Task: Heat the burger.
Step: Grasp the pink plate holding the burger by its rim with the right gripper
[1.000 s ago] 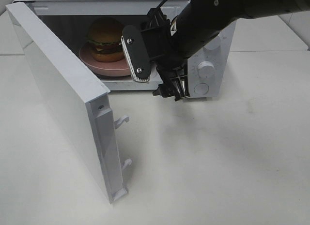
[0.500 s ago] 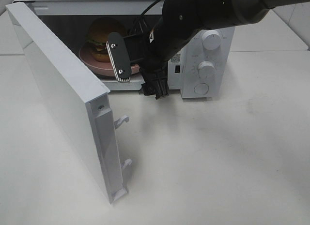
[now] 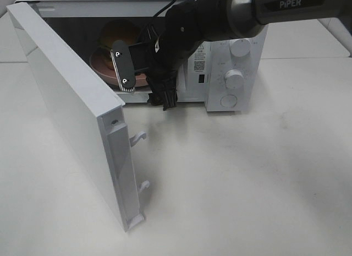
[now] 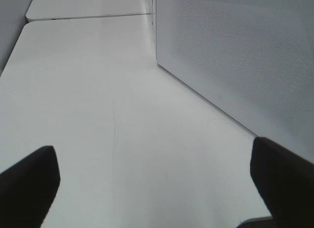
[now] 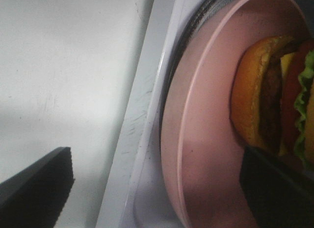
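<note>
Nearest me on the worktop (image 3: 247, 179), the microwave door (image 3: 71, 107) stands swung wide open. Past it, my right tool (image 3: 146, 82) reaches into the microwave (image 3: 231, 63) mouth with its fingers spread, holding nothing. Just behind it the burger (image 5: 274, 90) sits on a pink plate (image 5: 196, 139) inside the oven. My left tool (image 4: 157, 189), also spread, hovers over bare worktop beside the open door's outer face.

Glossy black arm (image 3: 231, 16) — white "PIPER" lettering, 2-screw pincer (image 3: 144, 82) pad
</note>
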`<state>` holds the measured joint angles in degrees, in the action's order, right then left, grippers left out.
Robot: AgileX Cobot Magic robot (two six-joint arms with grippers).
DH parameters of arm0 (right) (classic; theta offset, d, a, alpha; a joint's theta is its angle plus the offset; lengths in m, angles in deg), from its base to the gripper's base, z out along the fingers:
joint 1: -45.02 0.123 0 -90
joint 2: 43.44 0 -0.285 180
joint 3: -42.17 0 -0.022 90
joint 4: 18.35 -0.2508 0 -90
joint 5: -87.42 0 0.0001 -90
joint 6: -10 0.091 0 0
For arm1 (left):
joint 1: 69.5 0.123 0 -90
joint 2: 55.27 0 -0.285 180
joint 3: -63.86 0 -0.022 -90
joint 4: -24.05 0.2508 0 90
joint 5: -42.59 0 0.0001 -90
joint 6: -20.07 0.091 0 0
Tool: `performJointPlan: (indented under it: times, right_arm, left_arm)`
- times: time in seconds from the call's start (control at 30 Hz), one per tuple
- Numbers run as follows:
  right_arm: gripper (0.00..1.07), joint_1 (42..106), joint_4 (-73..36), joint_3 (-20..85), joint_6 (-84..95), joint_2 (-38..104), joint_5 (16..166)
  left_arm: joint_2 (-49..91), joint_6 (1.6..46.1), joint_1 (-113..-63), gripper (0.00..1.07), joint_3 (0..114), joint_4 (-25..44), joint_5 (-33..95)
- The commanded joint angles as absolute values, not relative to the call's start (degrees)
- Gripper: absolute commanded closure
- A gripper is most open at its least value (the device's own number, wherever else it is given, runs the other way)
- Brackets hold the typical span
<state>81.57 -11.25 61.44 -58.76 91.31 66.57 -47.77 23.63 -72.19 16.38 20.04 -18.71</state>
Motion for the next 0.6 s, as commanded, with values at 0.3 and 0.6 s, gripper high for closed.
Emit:
performJointPlan:
  times: [0.3, 0.6]
  right_arm:
    - [0.18, 81.1, -10.2, 70.8, -57.0, 96.7, 60.4]
    - [0.21, 80.4, -12.0, 75.4, -57.0, 100.8, 58.8]
  left_arm:
    - [-48.7, 23.6, -72.1, 0.08, 16.2, 19.6, -18.6]
    - [-48.7, 23.6, -72.1, 0.08, 16.2, 19.6, -18.6]
